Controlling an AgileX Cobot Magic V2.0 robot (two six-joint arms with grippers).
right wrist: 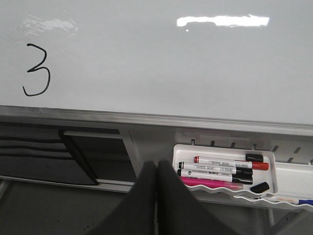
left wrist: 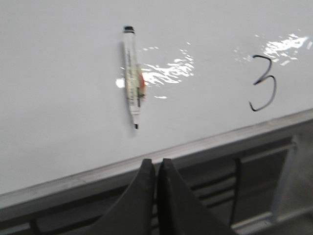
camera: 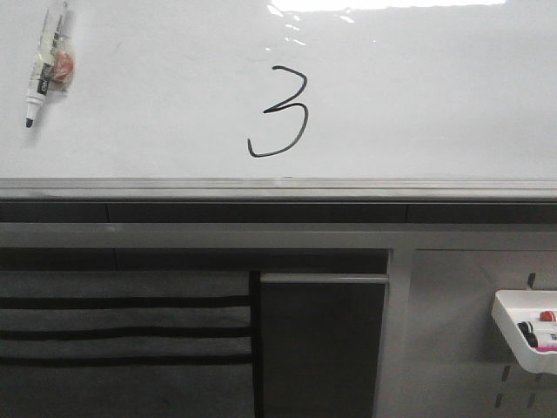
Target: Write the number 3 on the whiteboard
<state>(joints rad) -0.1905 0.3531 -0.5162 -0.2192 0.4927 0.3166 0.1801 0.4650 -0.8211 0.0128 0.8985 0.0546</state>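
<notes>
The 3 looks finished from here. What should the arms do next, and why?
Probably nothing more than hold back: the 3 is complete on the whiteboard, the marker is stuck to the board uncapped, and both the left gripper and the right gripper are shut and empty.

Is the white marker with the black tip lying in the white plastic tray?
No, the white marker sits on the glossy whiteboard, far from the tray.

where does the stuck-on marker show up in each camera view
Front view: marker at upper left of the whiteboard, left of the number 3.
Left wrist view: near centre, tip down.
Right wrist view: not in it.
Shared landmark: the number 3.
</notes>
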